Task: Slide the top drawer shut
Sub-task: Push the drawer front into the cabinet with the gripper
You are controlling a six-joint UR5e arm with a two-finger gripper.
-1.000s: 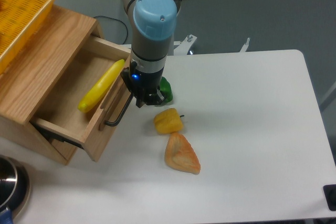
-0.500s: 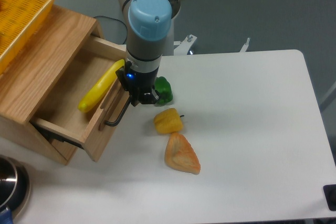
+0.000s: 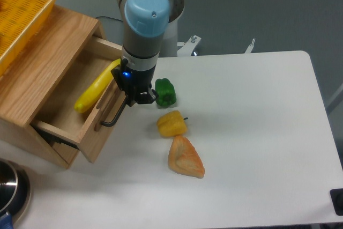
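Observation:
The top drawer of light oak stands partly pulled out of the cabinet at the left, with a yellow banana lying inside it. Its black bar handle runs along the front panel. My gripper presses against the upper end of that front panel, right by the handle. Seen from above, its fingers are mostly hidden under the wrist, so their state is unclear.
A green pepper, a yellow pepper and an orange wedge-shaped piece lie on the white table just right of the drawer. A yellow mesh basket sits on the cabinet top. A metal bowl is at the bottom left.
The gripper has moved left, pushing the drawer front inward. The drawer and banana have shifted left into the cabinet, and the green pepper now shows fully.

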